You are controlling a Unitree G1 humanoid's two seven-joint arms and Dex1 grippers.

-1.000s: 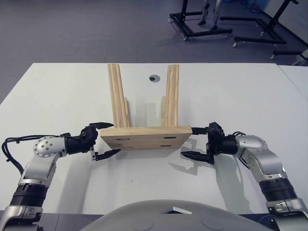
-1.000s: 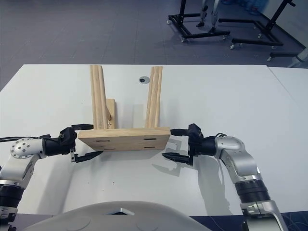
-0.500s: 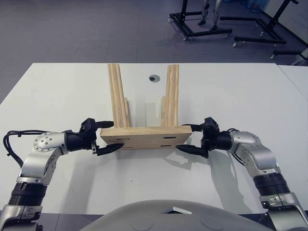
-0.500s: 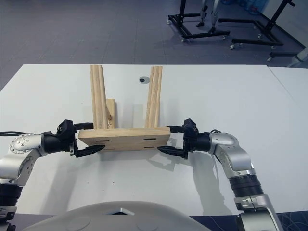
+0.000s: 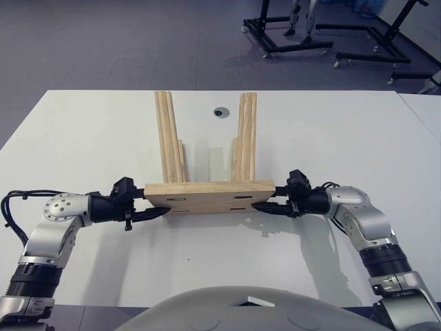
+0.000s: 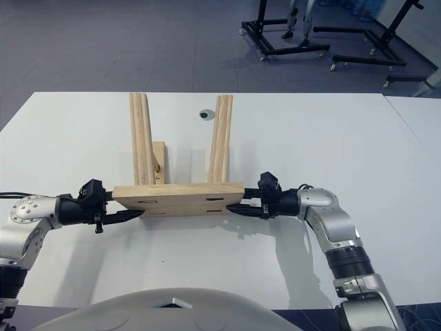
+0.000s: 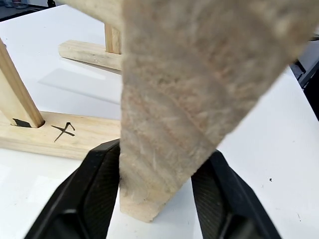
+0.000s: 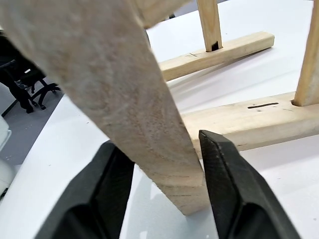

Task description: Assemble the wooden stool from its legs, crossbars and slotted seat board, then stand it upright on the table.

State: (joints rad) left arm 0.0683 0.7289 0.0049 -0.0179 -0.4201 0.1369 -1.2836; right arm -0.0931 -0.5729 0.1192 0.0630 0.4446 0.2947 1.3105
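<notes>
The wooden stool lies on its side on the white table (image 5: 83,131), its slotted seat board (image 5: 207,197) facing me on edge. Two pairs of legs (image 5: 169,138) (image 5: 247,134) point away from me, with bare table between them. My left gripper (image 5: 148,208) is shut on the seat board's left end (image 7: 199,74), one black finger (image 7: 99,189) on each face. My right gripper (image 5: 267,201) is shut on the right end (image 8: 114,84), its fingers (image 8: 234,189) pressed against the wood. A slotted leg rail (image 8: 239,124) lies on the table just beyond.
A small round hole (image 5: 220,112) sits in the table behind the stool. Black wheeled stands (image 5: 296,34) are on the floor past the far edge. Bare table stretches to both sides and in front of the board.
Both grippers stood open just off the board's ends a second ago. They moved inward and shut onto the left and right ends. The stool has not shifted.
</notes>
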